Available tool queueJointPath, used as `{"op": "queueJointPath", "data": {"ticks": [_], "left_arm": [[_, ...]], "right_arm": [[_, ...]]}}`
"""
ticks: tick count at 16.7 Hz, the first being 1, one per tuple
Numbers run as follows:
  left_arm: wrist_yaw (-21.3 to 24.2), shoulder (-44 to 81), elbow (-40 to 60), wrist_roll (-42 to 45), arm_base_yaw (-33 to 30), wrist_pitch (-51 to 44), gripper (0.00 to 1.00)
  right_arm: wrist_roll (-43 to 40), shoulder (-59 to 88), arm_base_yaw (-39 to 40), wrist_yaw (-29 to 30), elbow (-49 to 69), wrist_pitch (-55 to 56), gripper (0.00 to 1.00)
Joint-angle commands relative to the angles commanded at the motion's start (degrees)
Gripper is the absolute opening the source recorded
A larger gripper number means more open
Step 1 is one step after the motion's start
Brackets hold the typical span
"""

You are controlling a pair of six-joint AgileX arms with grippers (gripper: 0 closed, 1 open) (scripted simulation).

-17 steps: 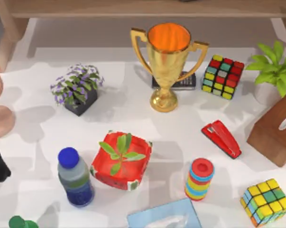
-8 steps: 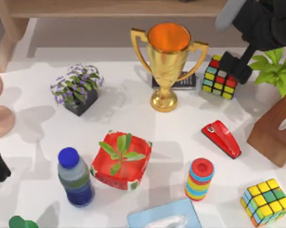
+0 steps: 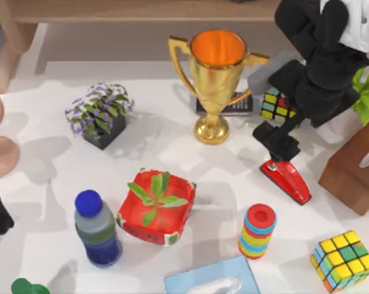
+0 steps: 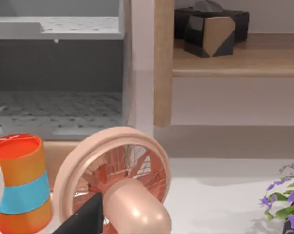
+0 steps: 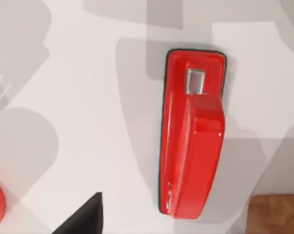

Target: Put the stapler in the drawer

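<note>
**Right gripper above the stapler's near-trophy end**

Whether the right gripper's point(image 3: 281, 149) fingers are spread or pressed together cannot be told from the top view, where the dark wrist covers them. The gripper hangs over the silver-tipped end of the stapler point(image 3: 289, 179), which lies flat on the white table point(image 3: 43, 184) toward its right edge, between the wooden tissue box point(image 3: 354, 171) and the striped stack of rings point(image 3: 256, 231). In the right wrist view the stapler point(image 5: 191, 131) lies alone on the bare surface, red top up, nothing touching it. The right arm reaches in from the table's far right corner, crossing over a Rubik's cube point(image 3: 271, 103) beside the gold trophy point(image 3: 216, 79).

The left arm sits parked at the table's left edge, its wrist camera facing a pink fan point(image 4: 118, 183) and an orange-and-blue can point(image 4: 19, 183); its fingers' state cannot be told either.
</note>
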Motion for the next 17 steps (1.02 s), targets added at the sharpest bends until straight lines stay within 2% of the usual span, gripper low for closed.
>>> {"op": "queueJointPath", "data": {"ticks": [3, 9, 17], "left_arm": [[0.0, 0.0, 0.0, 0.0, 0.0, 0.0, 1.0], [0.0, 0.0, 0.0, 0.0, 0.0, 0.0, 1.0], [0.0, 0.0, 0.0, 0.0, 0.0, 0.0, 1.0]], "right_arm": [[3.62, 3.1, 0.47, 0.19, 1.4, -3.83, 1.0], [3.57, 3.04, 0.21, 0.12, 1.15, -3.62, 1.0], [3.23, 6.19, 0.64, -0.06, -5.19, 6.26, 1.0]]}}
